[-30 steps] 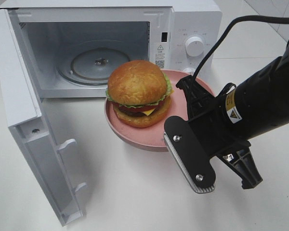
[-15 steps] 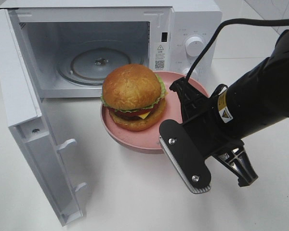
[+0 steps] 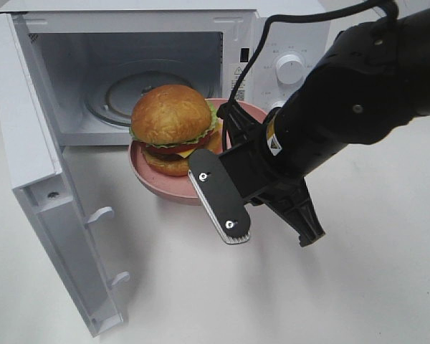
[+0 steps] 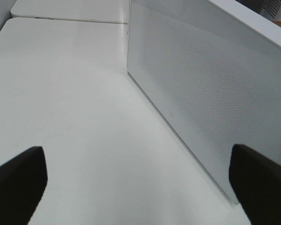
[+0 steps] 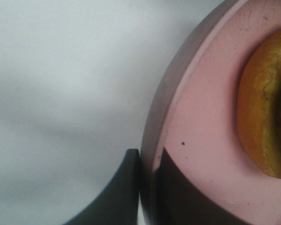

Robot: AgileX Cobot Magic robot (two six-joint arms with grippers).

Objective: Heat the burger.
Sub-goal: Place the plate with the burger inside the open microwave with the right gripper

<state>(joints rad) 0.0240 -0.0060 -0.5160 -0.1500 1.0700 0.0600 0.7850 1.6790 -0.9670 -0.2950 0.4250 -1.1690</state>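
Microwave (image 3: 165, 21) stands open, door (image 3: 36, 165) swung wide, glass turntable (image 3: 122, 93) bare. My R arm (image 3: 358, 93) reaches across w/ the pink plate (image 3: 158, 183), which looks lifted just in front of the cavity mouth. Burger (image 3: 170, 118) sits upright on the plate, on the side away from the claw.

R claw (image 5: 149, 187) is pinched nearly closed on the plate rim, one finger outside, one on the inner face. L claw (image 4: 140, 187) is spread full wide, holding nothing, near the door's outer face.

Step as I read it: slide the plate in onto the turntable. I'd keep the plate level, since a one-edge grip invites sag and the burger could slide. Go in slow, clear the lower sill, centre over the glass, set down before letting go. Watch the arm vs the frame by the knob (image 3: 290, 68).

Writing: warning sticker w/ triangle (image 3: 238, 72) on the frame and a yellow hazard label (image 3: 274, 143) on the arm; text on both too small to read. No brand visible.
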